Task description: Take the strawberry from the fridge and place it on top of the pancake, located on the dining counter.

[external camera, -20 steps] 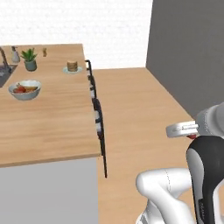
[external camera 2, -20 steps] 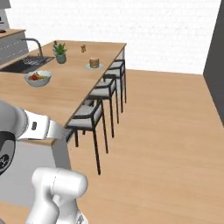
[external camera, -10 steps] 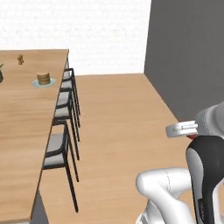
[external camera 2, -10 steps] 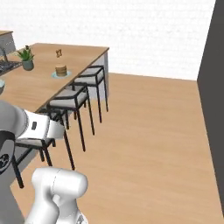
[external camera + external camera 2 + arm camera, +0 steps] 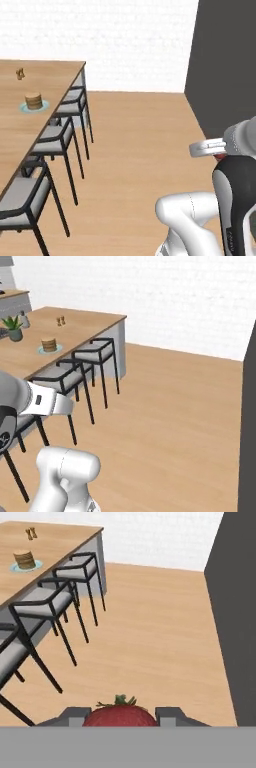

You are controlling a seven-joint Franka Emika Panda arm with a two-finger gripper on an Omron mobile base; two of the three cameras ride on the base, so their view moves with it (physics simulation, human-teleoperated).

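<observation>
— Red fruit dead centre: we see one strawberry [image 5: 120, 715] with a green top, clamped between the two fingers of the gripper [image 5: 121, 717] in the hand view.

— Jaws clenched on it, agreed. We count one pancake [image 5: 33, 100] stack on its pale plate [image 5: 23, 107], sitting on the dining counter [image 5: 15, 132], well apart from the fruit.

— Two small brown shakers [image 5: 60, 320] beyond it, one potted plant [image 5: 13, 327], and three grey-seated chairs [image 5: 50, 603] along the counter's edge.
</observation>
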